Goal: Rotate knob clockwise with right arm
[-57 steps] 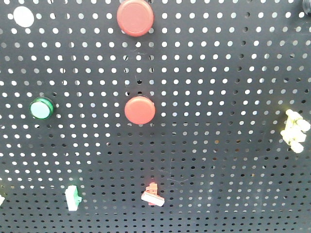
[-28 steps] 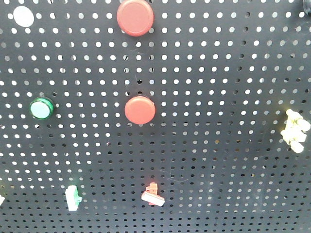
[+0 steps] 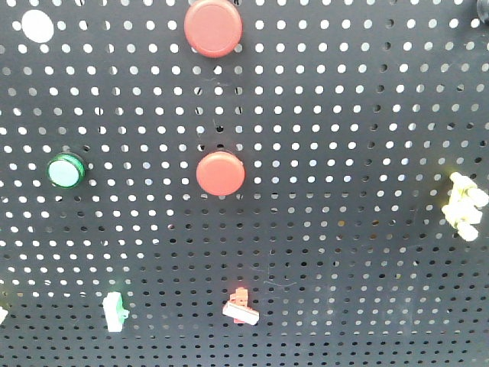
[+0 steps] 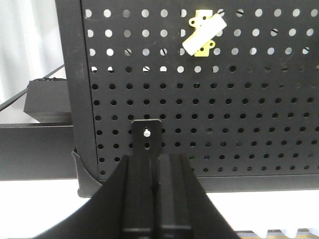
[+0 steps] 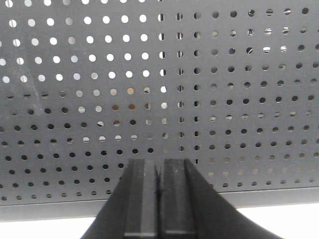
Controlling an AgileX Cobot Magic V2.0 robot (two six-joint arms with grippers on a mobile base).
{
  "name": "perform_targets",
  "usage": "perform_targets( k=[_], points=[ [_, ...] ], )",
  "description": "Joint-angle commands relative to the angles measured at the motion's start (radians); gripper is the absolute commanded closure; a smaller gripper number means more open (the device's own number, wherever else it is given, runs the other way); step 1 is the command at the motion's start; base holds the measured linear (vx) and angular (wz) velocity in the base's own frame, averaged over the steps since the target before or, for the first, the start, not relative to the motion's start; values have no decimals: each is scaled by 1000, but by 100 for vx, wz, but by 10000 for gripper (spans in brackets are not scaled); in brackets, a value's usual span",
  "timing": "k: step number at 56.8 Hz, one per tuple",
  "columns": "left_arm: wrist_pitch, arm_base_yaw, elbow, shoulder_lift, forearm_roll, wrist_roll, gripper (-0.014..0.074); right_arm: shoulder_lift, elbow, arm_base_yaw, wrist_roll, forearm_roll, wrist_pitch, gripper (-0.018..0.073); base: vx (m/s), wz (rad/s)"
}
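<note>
Facing a black pegboard (image 3: 344,229), the front view shows neither arm. Two red round push buttons sit on the panel, one at the top edge (image 3: 212,27) and one near the middle (image 3: 220,173), almost straight below it. A green button (image 3: 64,170) is mounted to the left, and a white round cap (image 3: 37,25) sits in the top left corner. Low on the panel are a small white switch (image 3: 114,311) and a red-and-white switch (image 3: 241,306). A pale yellow fitting (image 3: 464,205) is at the right edge. A dark rounded part (image 3: 481,8), cut off in the top right corner, could be the knob, but too little of it shows to tell.

In the right wrist view, the right end effector (image 5: 159,164) points at a bare stretch of the perforated panel, near its lower edge. Its fingers are pressed together with only a thin seam between them and grip nothing. No knob appears in this view.

In the left wrist view, the left end effector (image 4: 153,160) also has its fingers pressed together, holding nothing. It is aimed at a small black bracket with a screw (image 4: 147,133) low on the panel. Above it to the right is a yellow plate with a white toggle (image 4: 203,32). The panel stands on a white bench (image 4: 40,204), and a black box (image 4: 47,97) sits beyond its left side.
</note>
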Motion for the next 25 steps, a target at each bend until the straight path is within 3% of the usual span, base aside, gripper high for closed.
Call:
perform_targets(
  k=[1,25],
  points=[
    [-86,-6,11,-10,-4,-5,603,-14,7,-7,2,-11,-83,566,0,0],
    [-86,-6,11,-10,-4,-5,603,-14,7,-7,2,-11,-83,566,0,0]
  ],
)
